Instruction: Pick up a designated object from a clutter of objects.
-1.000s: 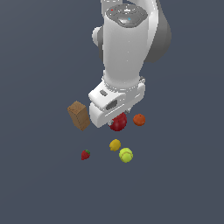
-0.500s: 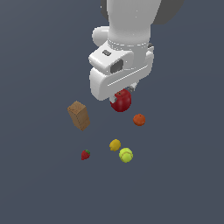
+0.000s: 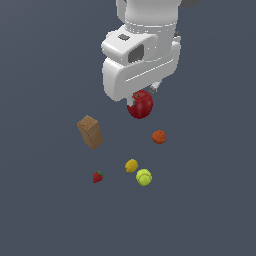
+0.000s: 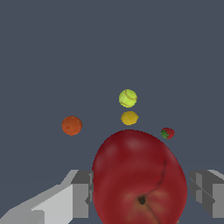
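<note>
The dark-red apple (image 3: 140, 105) hangs under my white hand, lifted well above the grey floor. My gripper (image 3: 142, 95) is shut on it; the fingertips show below the hand in the exterior view. In the wrist view the apple (image 4: 139, 179) fills the space between my two grey fingers (image 4: 81, 194), its dimple facing the camera. Below lie the rest of the clutter: an orange (image 3: 159, 137), a yellow lemon (image 3: 131, 165), a yellow-green tennis ball (image 3: 144, 177), a small strawberry (image 3: 98, 176) and a brown wooden block (image 3: 90, 132).
In the wrist view the orange (image 4: 71, 125), lemon (image 4: 129, 117), tennis ball (image 4: 127, 98) and strawberry (image 4: 167, 133) lie spread on the flat dark grey floor (image 4: 52, 52). The block is out of that view.
My gripper has risen steadily from among the clutter, carrying the apple up with it. The other objects have stayed where they were.
</note>
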### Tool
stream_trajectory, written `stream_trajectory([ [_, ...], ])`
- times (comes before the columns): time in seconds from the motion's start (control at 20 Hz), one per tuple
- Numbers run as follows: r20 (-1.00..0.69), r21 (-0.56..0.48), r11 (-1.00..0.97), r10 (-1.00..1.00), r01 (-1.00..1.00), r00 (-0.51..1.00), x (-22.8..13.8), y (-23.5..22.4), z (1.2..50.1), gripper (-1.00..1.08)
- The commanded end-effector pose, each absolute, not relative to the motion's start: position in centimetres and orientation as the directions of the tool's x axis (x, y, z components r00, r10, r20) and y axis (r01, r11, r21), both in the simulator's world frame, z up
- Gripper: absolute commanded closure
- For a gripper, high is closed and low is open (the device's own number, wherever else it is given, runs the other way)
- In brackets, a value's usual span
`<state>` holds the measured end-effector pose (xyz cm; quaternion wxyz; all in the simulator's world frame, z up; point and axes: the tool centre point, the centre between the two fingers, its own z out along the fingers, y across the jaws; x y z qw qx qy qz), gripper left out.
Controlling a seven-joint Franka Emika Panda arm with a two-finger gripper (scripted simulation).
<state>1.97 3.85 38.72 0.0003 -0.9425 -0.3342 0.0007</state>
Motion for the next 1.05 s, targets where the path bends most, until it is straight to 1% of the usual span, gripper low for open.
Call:
stream_trajectory([
  [0.0,0.000,0.000,-0.777,0.630,0.630,0.777,2.0,3.8,38.8,1.08],
  [0.3,-0.002,-0.001,-0.777,0.630,0.630,0.777,2.1,3.9,38.9,1.08],
  [0.75,-0.002,-0.001,-0.777,0.630,0.630,0.777,3.0,4.1,41.0,1.08],
  [1.0,-0.002,-0.001,-0.777,0.630,0.630,0.777,3.3,4.2,41.4,1.08],
])
